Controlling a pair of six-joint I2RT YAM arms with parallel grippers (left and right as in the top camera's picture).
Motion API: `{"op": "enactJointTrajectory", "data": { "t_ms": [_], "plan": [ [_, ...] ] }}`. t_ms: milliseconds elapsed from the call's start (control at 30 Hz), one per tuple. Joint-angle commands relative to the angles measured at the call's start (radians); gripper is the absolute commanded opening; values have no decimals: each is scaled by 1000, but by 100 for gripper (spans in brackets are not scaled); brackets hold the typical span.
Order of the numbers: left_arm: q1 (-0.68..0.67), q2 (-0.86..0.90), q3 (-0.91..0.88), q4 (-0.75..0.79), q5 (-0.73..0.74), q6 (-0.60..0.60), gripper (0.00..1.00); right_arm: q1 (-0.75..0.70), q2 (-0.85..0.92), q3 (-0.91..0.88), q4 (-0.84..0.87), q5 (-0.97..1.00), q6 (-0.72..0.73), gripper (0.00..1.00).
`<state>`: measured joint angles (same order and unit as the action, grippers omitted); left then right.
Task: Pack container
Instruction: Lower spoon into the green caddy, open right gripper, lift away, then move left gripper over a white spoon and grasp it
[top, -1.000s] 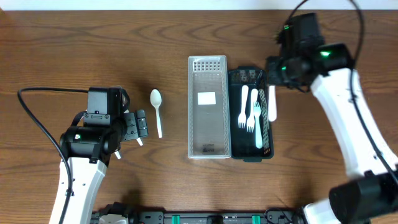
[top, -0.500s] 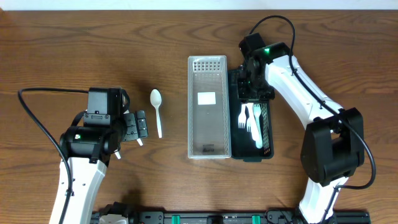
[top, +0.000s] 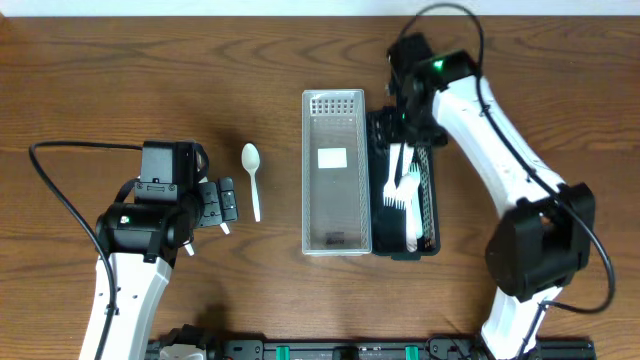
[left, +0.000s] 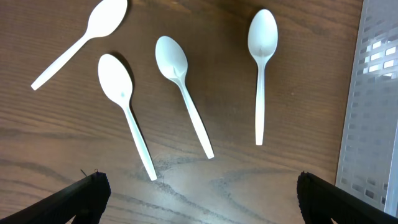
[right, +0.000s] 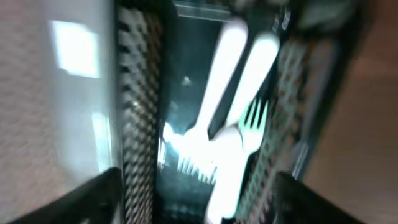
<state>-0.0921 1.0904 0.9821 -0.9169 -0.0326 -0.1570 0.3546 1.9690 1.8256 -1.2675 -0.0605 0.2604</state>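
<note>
As forks (top: 400, 185) lie packed in the tray (top: 405, 252) below it, the right pincer (right: 198, 186) hangs splayed, empty. The left pincer (left: 199, 186), splayed too, faces spoons (left: 186, 93).

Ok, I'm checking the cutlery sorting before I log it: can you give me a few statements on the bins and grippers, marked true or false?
1. The white forks lie in the black basket. True.
2. The clear container holds spoons. False: no cutlery shows in it.
3. The left gripper holds a spoon. False: it is open, and the four spoons lie on the table.
4. The right gripper is open over the black basket. True.
</note>
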Motion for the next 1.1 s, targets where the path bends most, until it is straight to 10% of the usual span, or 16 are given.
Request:
{"op": "enactJointTrajectory", "data": {
  "t_ms": [0, 467, 1067],
  "plan": [
    [5, 2, 4, -7, -8, 3, 98, -47, -104, 130, -21, 9, -76, 98],
    [-64, 11, 76, -26, -8, -47, 98, -512, -222, 158, -140, -8, -132, 99],
    [-91, 555, 324, 42, 56, -99, 98, -508, -221, -267, 73, -8, -135, 99]
  ]
}}
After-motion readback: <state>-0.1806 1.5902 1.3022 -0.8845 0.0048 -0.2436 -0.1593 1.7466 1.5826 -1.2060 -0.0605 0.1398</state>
